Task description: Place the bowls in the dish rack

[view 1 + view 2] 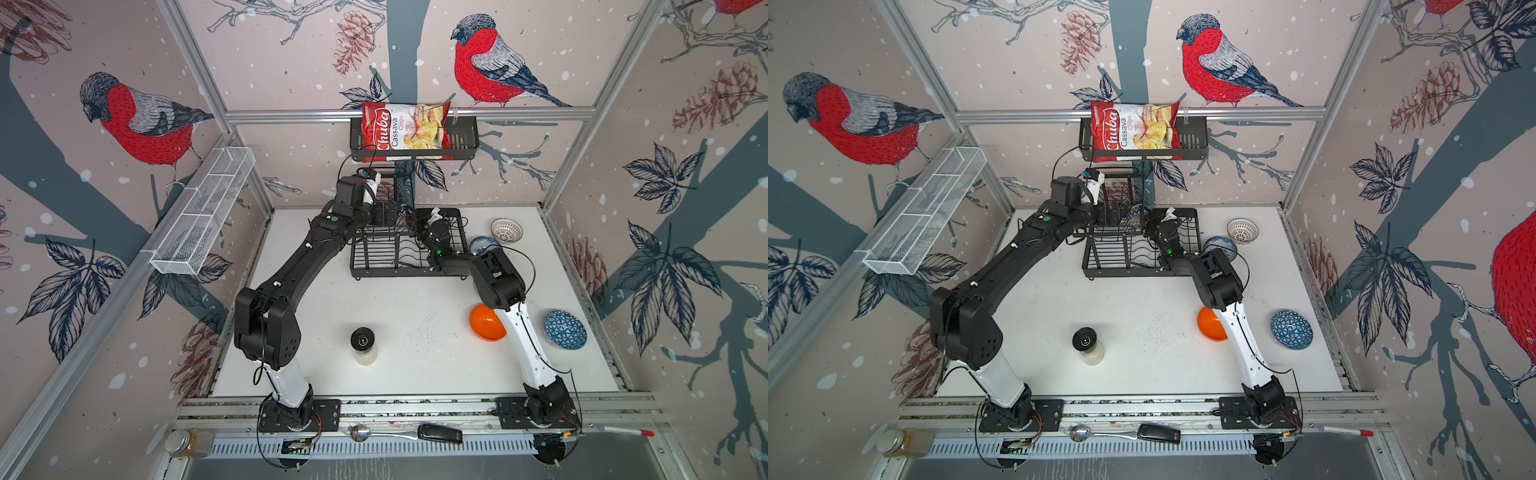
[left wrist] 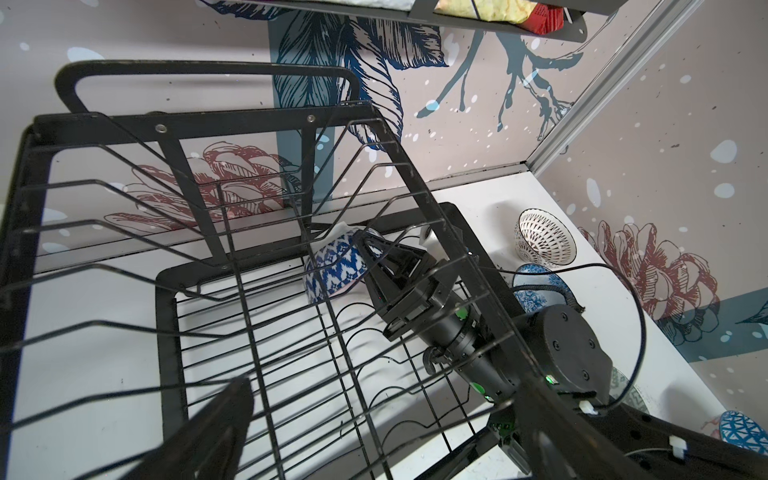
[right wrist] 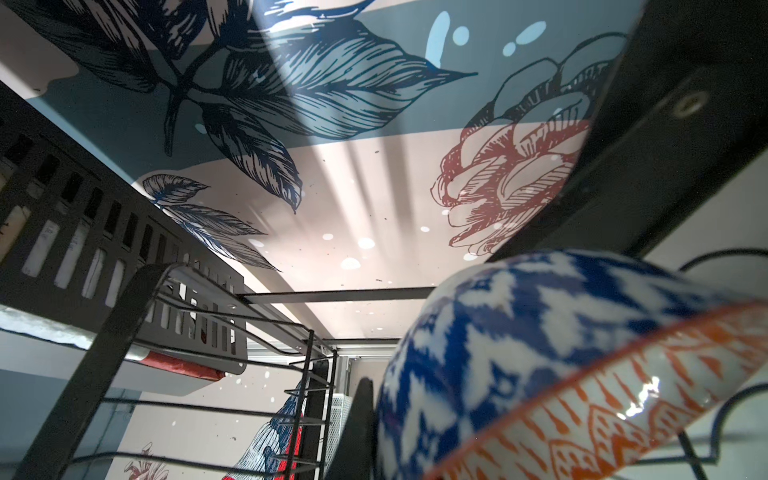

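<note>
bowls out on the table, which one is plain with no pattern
The glossy orange bowl, partly hidden behind the right arm. The others are patterned, like the blue triangle-patterned bowl and the white lattice bowl.

Table (image 1: 415,299): dish rack (image 1: 374,266) at 12 o'clock, jar (image 1: 363,347) at 6. Lattice bowl (image 1: 506,230) at 2; orange bowl (image 1: 484,322), blue bowl (image 1: 565,329) at 4.

At least five bowls show: plain orange bowl (image 1: 484,324), triangle-patterned blue bowl (image 1: 565,329), lattice bowl (image 1: 506,230), blue-rimmed bowl (image 1: 482,245), blue-white zigzag bowl (image 3: 519,353). One dish rack (image 1: 374,272), chip bag (image 1: 405,131), shaker (image 1: 363,345), jar (image 1: 189,442), spoon (image 1: 361,432).
</note>
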You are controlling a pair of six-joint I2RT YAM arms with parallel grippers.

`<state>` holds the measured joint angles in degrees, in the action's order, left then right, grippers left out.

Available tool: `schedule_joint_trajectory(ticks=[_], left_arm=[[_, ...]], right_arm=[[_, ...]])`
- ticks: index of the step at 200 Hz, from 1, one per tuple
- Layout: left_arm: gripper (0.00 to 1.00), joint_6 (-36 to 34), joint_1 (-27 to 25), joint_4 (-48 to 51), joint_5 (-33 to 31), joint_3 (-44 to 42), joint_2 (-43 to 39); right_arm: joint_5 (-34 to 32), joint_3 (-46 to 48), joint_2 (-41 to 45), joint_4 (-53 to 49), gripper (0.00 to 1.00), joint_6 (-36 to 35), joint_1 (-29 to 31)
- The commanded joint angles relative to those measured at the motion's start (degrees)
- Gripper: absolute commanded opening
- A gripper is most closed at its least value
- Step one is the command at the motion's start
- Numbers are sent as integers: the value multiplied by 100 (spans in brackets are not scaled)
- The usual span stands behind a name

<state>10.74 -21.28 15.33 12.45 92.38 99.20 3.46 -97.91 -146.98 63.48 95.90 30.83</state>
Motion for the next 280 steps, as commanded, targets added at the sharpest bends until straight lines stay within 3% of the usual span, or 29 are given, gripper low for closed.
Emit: schedule_joint_trajectory(ticks=[1, 73, 280], left_arm=[[98, 43, 11, -171, 104, -8, 8], [98, 52, 18, -180, 117, -16, -15], [98, 78, 18, -203, 162, -27, -14]], right_arm=[[-170, -141, -122, 319, 0, -23, 29], [-350, -132, -226, 195, 0, 193, 72], [-494, -244, 306, -1678, 0, 491, 134]])
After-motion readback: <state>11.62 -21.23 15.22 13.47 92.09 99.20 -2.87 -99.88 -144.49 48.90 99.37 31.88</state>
